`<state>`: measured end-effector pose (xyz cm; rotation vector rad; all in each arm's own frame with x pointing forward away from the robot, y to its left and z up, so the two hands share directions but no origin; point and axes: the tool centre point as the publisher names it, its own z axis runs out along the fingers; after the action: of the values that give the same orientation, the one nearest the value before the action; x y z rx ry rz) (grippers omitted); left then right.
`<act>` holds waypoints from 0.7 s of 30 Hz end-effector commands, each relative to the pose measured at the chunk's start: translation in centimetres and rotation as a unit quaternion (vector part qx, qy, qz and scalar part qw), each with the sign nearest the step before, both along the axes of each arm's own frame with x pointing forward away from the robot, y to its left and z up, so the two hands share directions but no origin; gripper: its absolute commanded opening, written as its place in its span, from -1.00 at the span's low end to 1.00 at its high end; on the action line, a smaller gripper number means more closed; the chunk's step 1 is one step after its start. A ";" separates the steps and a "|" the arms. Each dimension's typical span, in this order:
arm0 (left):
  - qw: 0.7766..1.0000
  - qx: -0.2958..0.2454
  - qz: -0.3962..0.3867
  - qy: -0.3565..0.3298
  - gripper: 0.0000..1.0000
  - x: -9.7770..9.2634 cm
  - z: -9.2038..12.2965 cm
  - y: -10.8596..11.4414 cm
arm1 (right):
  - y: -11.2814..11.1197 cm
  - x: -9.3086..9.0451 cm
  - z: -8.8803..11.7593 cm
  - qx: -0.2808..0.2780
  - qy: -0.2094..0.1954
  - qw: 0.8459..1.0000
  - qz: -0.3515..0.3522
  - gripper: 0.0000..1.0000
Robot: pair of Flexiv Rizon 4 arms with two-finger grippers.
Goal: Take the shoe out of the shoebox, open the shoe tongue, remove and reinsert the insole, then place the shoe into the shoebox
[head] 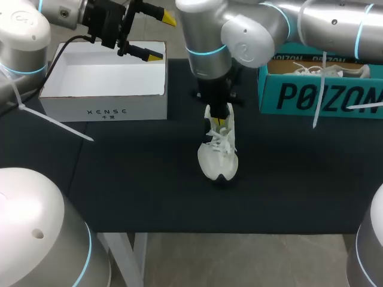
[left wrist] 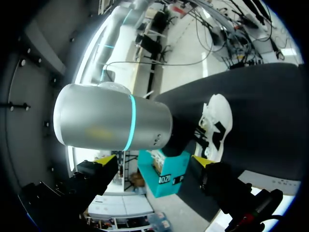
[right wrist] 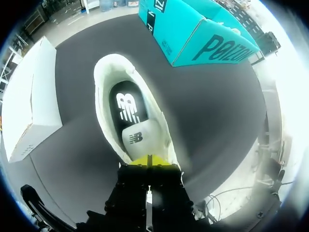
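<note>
A white shoe [head: 218, 156] stands on the black mat in the middle of the table, toe toward the front edge. My right gripper [head: 220, 122] comes down onto it from above. In the right wrist view its yellow tips [right wrist: 148, 160] are pressed together on the near end of the white shoe tongue [right wrist: 136, 137]. Ahead of the tongue the black insole [right wrist: 126, 104] lies inside the shoe [right wrist: 104, 96]. My left gripper [head: 160, 37] hangs open and empty over the white shoebox [head: 105, 110] at the back left. From the left wrist view the shoe [left wrist: 217, 125] shows past my right arm [left wrist: 111, 123].
A teal shoebox [head: 317, 95] stands at the back right with another white shoe [head: 329, 70] in it. The same teal shoebox [right wrist: 203, 34] and the white shoebox [right wrist: 26, 111] flank the shoe in the right wrist view. Black mat lies bare in front of the shoe.
</note>
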<state>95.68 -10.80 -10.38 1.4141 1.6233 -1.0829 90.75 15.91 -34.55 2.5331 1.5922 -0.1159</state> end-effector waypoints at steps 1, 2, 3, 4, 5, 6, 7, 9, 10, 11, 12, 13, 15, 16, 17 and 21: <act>1.000 0.002 -0.001 0.000 1.00 0.1 0.1 0.0 | -0.1 0.8 -1.1 -0.005 0.018 1.000 -0.003 -1.00; 1.000 0.002 -0.001 0.000 1.00 0.1 0.1 0.0 | -0.3 0.9 -1.4 -0.001 0.020 1.000 -0.002 -1.00; 1.000 0.002 -0.001 0.000 1.00 0.1 0.1 0.0 | -0.6 0.9 -1.7 0.003 0.022 1.000 -0.004 -1.00; 1.000 0.002 -0.001 0.000 1.00 0.1 0.1 0.0 | -0.7 1.0 -1.8 0.008 0.021 1.000 -0.003 -1.00; 1.000 0.002 -0.001 0.000 1.00 0.1 0.1 0.0 | -1.0 1.0 -2.0 0.012 0.020 1.000 -0.002 -1.00; 1.000 0.002 -0.001 0.000 1.00 0.1 0.1 0.0 | -1.1 1.1 -2.2 0.012 0.022 1.000 -0.002 -1.00; 1.000 0.002 -0.001 0.000 1.00 0.1 0.1 0.0 | -1.1 1.2 -2.2 0.013 0.023 1.000 -0.002 -1.00; 1.000 0.002 -0.001 0.000 1.00 0.1 0.1 0.0 | -1.2 1.4 -2.4 0.014 0.026 1.000 0.001 -1.00; 1.000 0.002 -0.001 0.000 1.00 0.1 0.1 0.0 | -1.2 1.4 -2.4 0.015 0.027 1.000 0.002 -1.00; 1.000 0.002 -0.001 0.000 1.00 0.1 0.1 0.0 | -1.2 1.6 -2.6 0.015 0.029 0.999 0.002 -1.00; 1.000 0.002 -0.001 0.000 1.00 0.1 0.1 0.0 | -1.2 1.6 -2.7 0.018 0.031 0.999 0.002 -1.00; 1.000 0.002 -0.001 0.000 1.00 0.1 0.1 0.0 | -1.2 1.7 -2.8 0.021 0.031 0.999 0.003 -1.00; 1.000 0.002 -0.001 0.000 1.00 0.1 0.1 0.0 | -1.1 1.6 -2.2 0.029 0.013 0.999 0.003 -1.00; 1.000 0.002 -0.001 0.000 1.00 0.1 0.1 0.0 | -0.9 1.4 -1.5 0.031 0.003 1.000 0.006 -1.00; 1.000 0.002 -0.001 0.000 1.00 0.1 0.1 0.0 | -0.7 1.3 -0.7 0.022 0.002 1.000 0.005 -1.00; 1.000 0.002 -0.001 0.000 1.00 0.1 0.1 0.0 | -0.2 1.7 1.6 0.040 -0.002 0.998 0.038 -1.00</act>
<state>95.68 -10.83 -10.39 1.4144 1.6231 -1.0832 92.93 16.21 -35.14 2.5379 1.6899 -0.0614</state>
